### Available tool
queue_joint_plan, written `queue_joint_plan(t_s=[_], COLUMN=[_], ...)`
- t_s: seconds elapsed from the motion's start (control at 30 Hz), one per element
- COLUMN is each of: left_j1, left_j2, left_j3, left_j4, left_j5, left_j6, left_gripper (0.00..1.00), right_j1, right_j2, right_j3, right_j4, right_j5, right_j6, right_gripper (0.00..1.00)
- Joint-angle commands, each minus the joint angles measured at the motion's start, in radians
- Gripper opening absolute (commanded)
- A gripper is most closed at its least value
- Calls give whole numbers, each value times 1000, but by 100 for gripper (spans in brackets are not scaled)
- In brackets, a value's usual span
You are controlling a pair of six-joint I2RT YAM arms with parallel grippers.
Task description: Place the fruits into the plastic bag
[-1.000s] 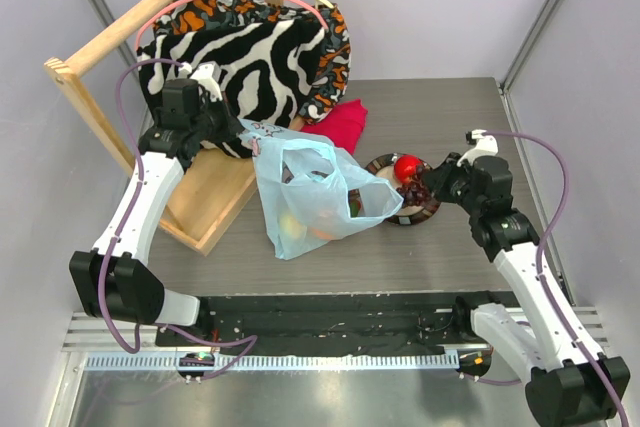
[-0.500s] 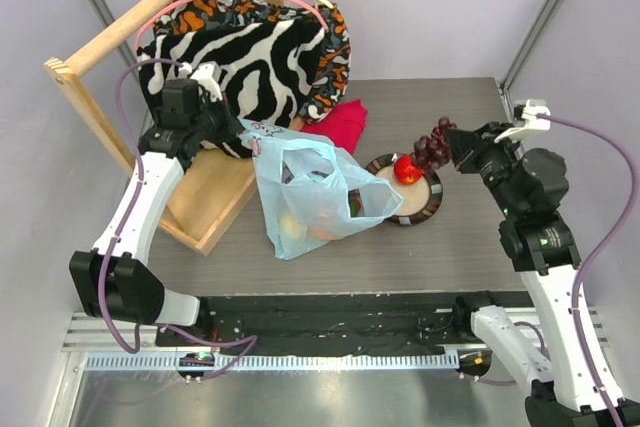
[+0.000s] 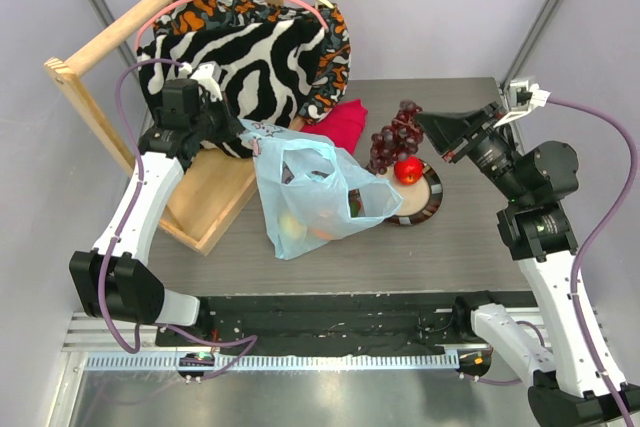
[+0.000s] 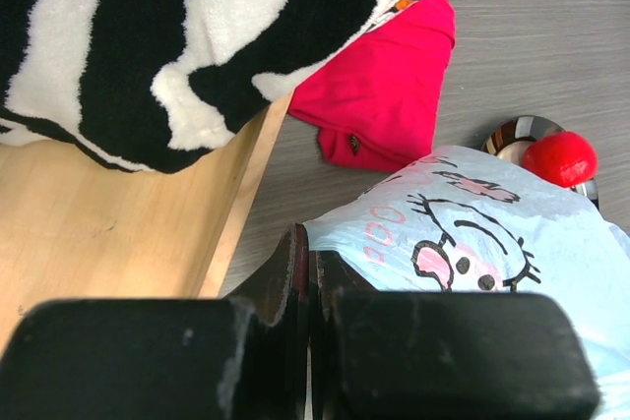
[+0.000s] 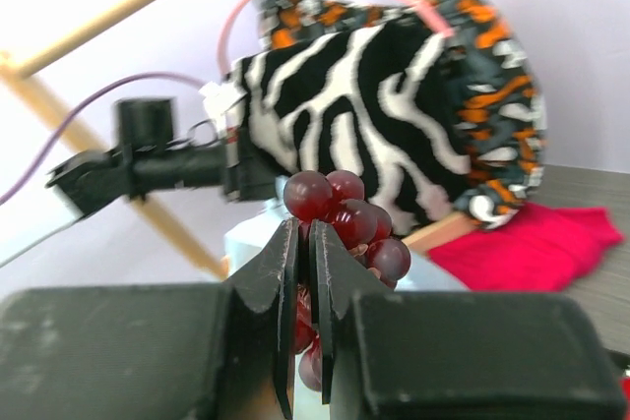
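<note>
**A:** The right gripper (image 5: 303,243), what has it got?

**B:** Its fingers are pinched on the dark purple grapes (image 5: 345,218). The bunch bulges out above and beside the fingertips. From overhead it hangs in the air off the table (image 3: 460,247).

**A:** And nearest the arm bases?

**B:** The bottom of the plastic bag (image 3: 310,192) rests on the table. A yellow fruit (image 3: 292,227) and an orange (image 3: 322,234) show through the plastic, side by side.

**A:** Right of the bag?

**B:** The dark round plate (image 3: 430,209) sits there, its left rim tucked behind the bag's edge. The red apple (image 3: 407,170) sits on the plate's far half. The grapes hang just beyond the apple, over the plate's far rim and just right of the bag's mouth.

**A:** The left gripper (image 4: 308,263)?

**B:** It is closed tight, fingers pressed together. The bag's printed upper edge runs into them, so it holds the bag up at its far-left corner.

**A:** Behind that?

**B:** A red cloth (image 3: 345,122) lies on the table just past the bag. Farther back, the zebra-striped fabric (image 3: 260,57) drapes over a wooden frame (image 3: 205,202) on the left.
</note>
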Motion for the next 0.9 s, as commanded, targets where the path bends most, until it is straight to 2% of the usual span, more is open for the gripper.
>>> queue_joint_plan(t_s=[0.0,0.17,0.33,0.5,0.7,0.87], left_j1=[6,6,6,6,6,6], left_j2=[-12,-7,-13,-24,-23,-23], left_j3=[35,32,31,31,32,32], left_j4=[35,39,41,41,36,35], left_j5=[32,49,52,32,29,25], left_j6=[-14,-24,-25,-16,-13,-8], left_gripper=[0,0,0,0,0,0], right_j1=[38,104,223,285,287,287], right_j2=[-12,-1,5,3,-6,49], right_j3=[33,50,46,0,-36,-55], right_j4=[93,48,-68,-142,-263,-305], right_j5=[-133,-179,-120,-9,222,307], right_j6=[51,48,-16,-54,-146,-203], right_gripper=[1,1,1,1,1,1])
